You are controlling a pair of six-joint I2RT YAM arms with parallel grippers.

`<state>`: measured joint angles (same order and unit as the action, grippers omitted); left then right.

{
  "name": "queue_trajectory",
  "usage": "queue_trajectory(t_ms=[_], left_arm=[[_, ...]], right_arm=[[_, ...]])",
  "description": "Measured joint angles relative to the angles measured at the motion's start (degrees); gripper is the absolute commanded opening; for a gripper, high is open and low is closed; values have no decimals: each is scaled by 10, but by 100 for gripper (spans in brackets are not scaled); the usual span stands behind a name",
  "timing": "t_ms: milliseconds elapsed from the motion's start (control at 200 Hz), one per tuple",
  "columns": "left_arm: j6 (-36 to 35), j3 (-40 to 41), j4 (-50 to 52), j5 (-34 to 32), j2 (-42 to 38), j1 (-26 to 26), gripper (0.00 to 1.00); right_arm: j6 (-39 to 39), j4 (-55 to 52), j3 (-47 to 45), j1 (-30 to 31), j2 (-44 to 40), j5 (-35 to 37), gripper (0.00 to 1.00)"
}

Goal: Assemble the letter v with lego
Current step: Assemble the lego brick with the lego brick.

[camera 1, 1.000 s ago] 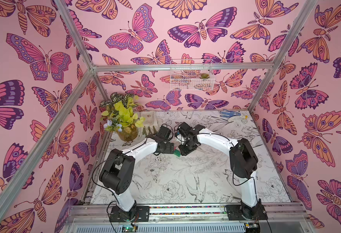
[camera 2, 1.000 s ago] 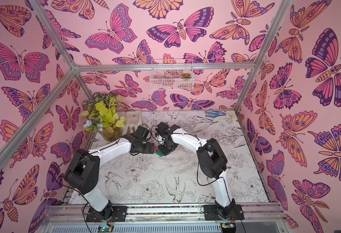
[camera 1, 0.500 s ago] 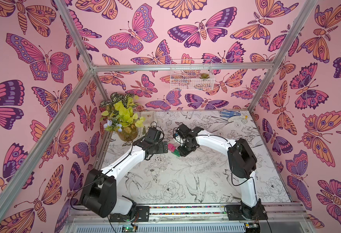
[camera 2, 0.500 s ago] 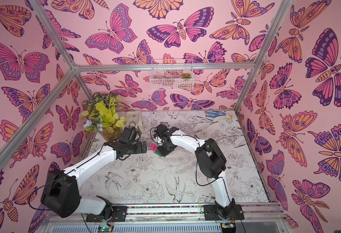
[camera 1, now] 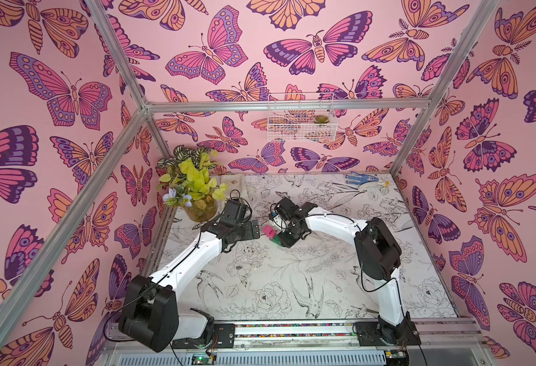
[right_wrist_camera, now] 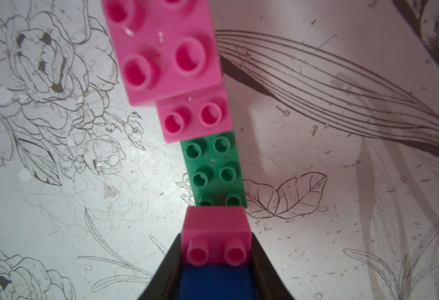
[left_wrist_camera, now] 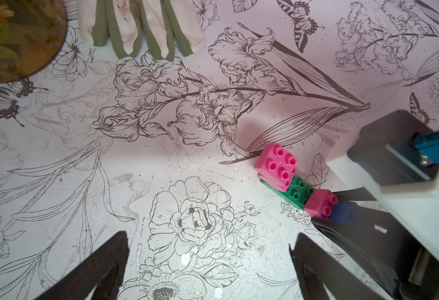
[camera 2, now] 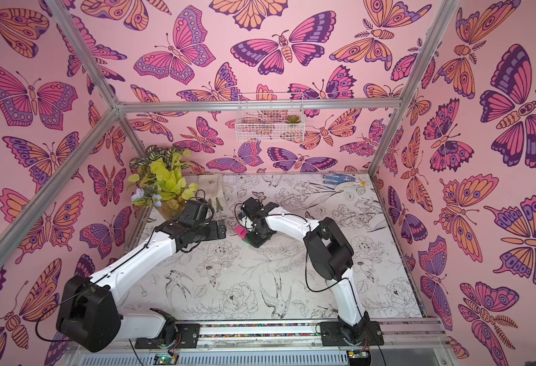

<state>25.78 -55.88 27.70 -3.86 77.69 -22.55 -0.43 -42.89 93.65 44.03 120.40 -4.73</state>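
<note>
Lego V (left_wrist_camera: 295, 187) sits on the worktop (camera 1: 292, 285) near the flower vase (camera 1: 200, 211), the right tool (right_wrist_camera: 217, 272) clamped on its blue end brick (right_wrist_camera: 214, 284), apparently to steady it, while the left tool (left_wrist_camera: 209, 239), vase-side, gapes wide and empty.

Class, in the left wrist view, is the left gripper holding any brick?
No, the left gripper stands wide open with nothing between its jaws.

The right wrist view's edges cut off the blue brick (right_wrist_camera: 214, 283) and the highest pink brick (right_wrist_camera: 161, 52).
</note>
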Motion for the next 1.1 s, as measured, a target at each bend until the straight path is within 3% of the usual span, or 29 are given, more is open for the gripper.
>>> queue_trajectory(t_ms=[1102], left_arm=[[-9,0,9,14,-5,4,100]], right_arm=[[-29,-7,20,3,19,8,29]])
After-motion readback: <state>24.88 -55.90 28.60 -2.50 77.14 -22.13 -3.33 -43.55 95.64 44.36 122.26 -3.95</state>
